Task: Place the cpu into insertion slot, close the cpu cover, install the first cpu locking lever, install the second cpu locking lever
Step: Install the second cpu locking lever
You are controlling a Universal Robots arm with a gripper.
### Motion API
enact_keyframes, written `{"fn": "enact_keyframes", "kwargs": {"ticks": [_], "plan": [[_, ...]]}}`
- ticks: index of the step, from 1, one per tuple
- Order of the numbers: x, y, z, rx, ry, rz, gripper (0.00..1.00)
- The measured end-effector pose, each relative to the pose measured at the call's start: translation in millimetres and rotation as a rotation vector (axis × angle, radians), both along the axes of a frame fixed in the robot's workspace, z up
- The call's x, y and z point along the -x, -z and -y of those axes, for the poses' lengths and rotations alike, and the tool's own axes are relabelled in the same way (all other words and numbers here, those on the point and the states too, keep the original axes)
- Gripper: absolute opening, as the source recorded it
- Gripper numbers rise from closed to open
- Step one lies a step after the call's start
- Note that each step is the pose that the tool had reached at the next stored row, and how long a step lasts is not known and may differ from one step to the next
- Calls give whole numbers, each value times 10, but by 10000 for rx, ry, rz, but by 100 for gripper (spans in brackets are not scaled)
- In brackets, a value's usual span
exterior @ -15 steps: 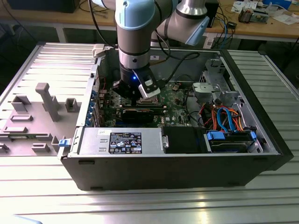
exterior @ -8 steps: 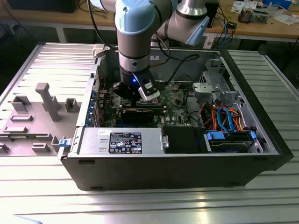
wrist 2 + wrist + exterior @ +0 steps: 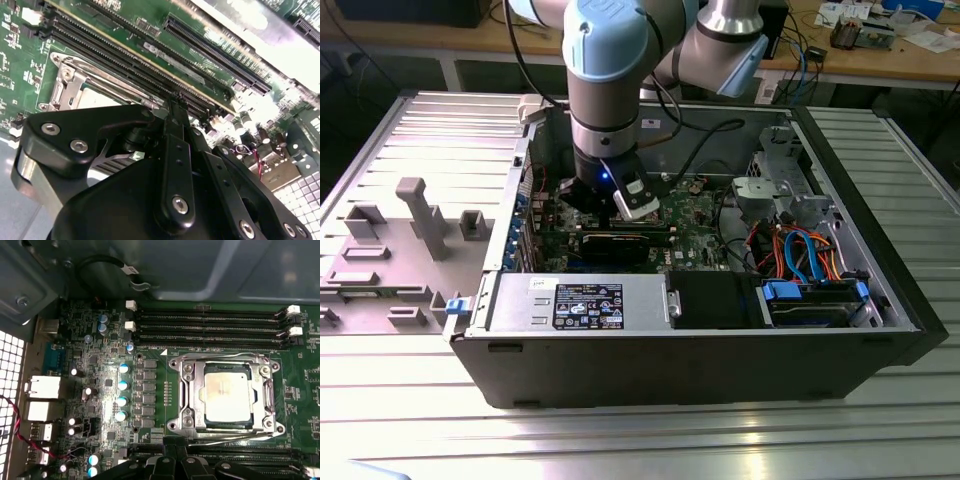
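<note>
Cpu (image 3: 227, 397) sits flat in insertion slot (image 3: 200, 390), silver top up, edges square to socket and parallel to memory slots (image 3: 210, 325); chip is square, no long axis. Cpu cover (image 3: 187, 390) lies closed over it, window framing chip. Locking levers (image 3: 225, 359) run along 2 opposite sides of frame; whether latched, cannot tell. Gripper (image 3: 172, 445) hangs just beside socket's edge inside computer case (image 3: 700, 370); fingers (image 3: 175, 107) look pressed together, holding nothing. Risk: descending fingertips could slip off thin lever wire, scrape green board, or leave lever unlatched.
</note>
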State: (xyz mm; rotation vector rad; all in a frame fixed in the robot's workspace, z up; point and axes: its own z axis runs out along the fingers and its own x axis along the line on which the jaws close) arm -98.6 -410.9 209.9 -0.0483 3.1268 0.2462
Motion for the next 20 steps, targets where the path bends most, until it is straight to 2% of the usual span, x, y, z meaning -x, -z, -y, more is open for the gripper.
{"fn": "enact_keyframes", "kwargs": {"ticks": [2, 4, 5, 8, 12, 15, 20], "plan": [[0, 1, 18, -58, 3, -3, 11], [0, 5, 18, -308, 3, -3, 11], [0, 9, 18, -360, 2, -3, 11], [0, 28, 17, -455, 3, -2, 11], [0, 63, 19, -531, 2, -5, 11], [0, 85, 18, -654, 3, -5, 11], [2, 116, 19, -734, 2, -6, 11]]}}
